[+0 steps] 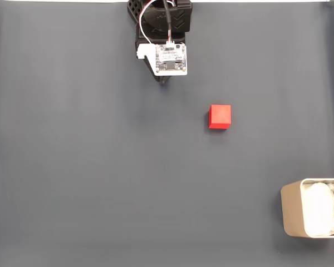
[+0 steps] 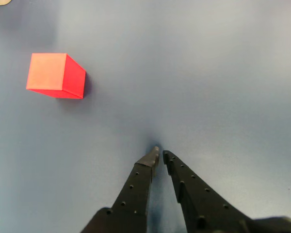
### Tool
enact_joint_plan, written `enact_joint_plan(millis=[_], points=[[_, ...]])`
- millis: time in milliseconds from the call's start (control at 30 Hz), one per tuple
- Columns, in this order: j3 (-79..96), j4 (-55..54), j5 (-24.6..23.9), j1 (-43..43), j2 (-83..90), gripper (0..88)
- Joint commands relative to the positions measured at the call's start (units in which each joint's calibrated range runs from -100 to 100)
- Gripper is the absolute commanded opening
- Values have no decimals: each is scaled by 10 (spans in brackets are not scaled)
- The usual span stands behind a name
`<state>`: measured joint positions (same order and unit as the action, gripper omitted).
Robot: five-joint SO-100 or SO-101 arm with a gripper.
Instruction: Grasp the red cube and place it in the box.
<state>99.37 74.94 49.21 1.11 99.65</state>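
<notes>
The red cube [image 1: 220, 116] rests alone on the dark grey table surface, right of centre in the fixed view. In the wrist view the red cube [image 2: 55, 75] lies at the upper left, well away from the black fingers. My gripper [image 2: 160, 155] is shut, its tips nearly touching with nothing between them, hovering low over bare surface. Seen from above, the arm [image 1: 164, 39] is at the top centre, up and left of the cube, and its body hides the fingers. The beige box [image 1: 292, 214] with white lining sits at the bottom right corner, partly cut off.
The dark grey mat [image 1: 100, 167] stretches across the whole fixed view, with wide bare room on the left and at the bottom. A pale strip of the table edge runs along the top.
</notes>
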Motion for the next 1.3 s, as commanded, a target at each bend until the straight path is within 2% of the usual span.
enact_joint_plan(millis=[0, 300, 533, 567, 600, 767, 1267], points=[[5, 8, -2, -1, 0, 0], [5, 2, 3, -1, 2, 0], [-48, -110, 8, -14, -23, 0], [-72, -123, 9, -12, -36, 0], [-238, -140, 1, 1, -128, 0], [-437, -125, -4, 6, -239, 0], [-812, 12, 0, 2, -459, 0]])
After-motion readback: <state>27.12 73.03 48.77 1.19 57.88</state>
